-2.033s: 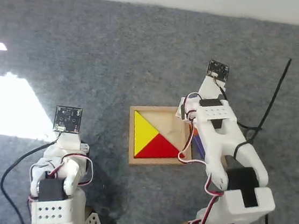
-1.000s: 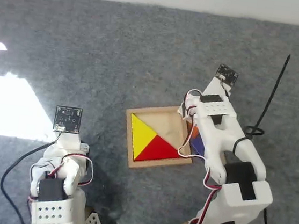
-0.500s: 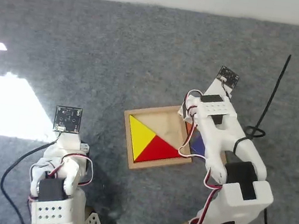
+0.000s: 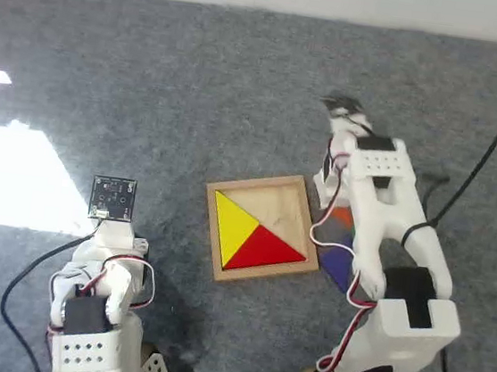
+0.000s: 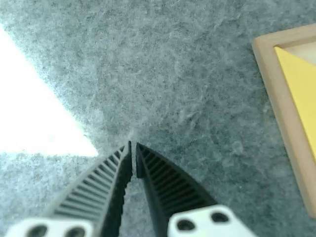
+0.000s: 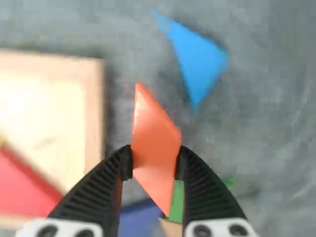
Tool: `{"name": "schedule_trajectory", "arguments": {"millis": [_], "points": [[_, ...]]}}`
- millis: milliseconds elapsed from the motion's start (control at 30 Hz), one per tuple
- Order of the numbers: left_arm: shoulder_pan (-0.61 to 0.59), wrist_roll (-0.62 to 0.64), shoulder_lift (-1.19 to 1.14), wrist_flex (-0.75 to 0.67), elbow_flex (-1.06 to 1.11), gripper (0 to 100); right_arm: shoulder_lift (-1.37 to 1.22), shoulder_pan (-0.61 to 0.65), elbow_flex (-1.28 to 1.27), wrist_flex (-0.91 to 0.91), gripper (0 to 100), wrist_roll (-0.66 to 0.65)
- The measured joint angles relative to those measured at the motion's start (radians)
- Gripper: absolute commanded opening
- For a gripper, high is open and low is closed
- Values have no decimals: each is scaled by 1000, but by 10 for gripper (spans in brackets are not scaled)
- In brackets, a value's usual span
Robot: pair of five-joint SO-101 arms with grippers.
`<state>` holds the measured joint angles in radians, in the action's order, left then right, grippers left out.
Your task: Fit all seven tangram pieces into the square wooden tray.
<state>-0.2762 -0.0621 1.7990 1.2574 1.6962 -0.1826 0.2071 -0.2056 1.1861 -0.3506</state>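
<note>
The square wooden tray (image 4: pixel 303 224) lies mid-table and holds a yellow triangle (image 4: pixel 233 223) and a red triangle (image 4: pixel 265 246). My right arm (image 4: pixel 377 178) hangs just past the tray's right side. In the right wrist view my right gripper (image 6: pixel 153 152) is shut on an orange parallelogram (image 6: pixel 154 136), beside the tray's rim (image 6: pixel 96 106). A light blue triangle (image 6: pixel 198 59) lies on the felt beyond it. A green piece (image 6: pixel 176 203) and a dark blue piece (image 6: pixel 143 217) lie beneath the fingers. My left gripper (image 5: pixel 133 146) is shut on nothing, over bare felt left of the tray (image 5: pixel 276 94).
Grey felt covers the table. A bright patch of light (image 4: pixel 11 177) falls at the left. A black cable (image 4: pixel 480 167) trails to the right of the right arm. The left arm (image 4: pixel 104 259) sits folded near the front edge.
The right arm has swung from over the tray's right edge outward to the right. The tray has turned a little and slid left. The left arm has not moved.
</note>
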Motion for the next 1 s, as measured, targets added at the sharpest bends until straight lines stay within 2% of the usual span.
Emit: {"name": "schedule_trajectory", "arguments": {"millis": [133, 367, 700, 1000], "points": [[0, 0, 0, 0, 0, 14, 0, 71, 124, 167, 6, -308], [0, 0, 0, 0, 0, 14, 0, 241, 180, 160, 8, -520], [0, 0, 0, 0, 0, 14, -77, 385, 57, -140, 8, -514], [0, 0, 0, 0, 0, 14, -118, 387, 57, -201, 9, -497]]}}
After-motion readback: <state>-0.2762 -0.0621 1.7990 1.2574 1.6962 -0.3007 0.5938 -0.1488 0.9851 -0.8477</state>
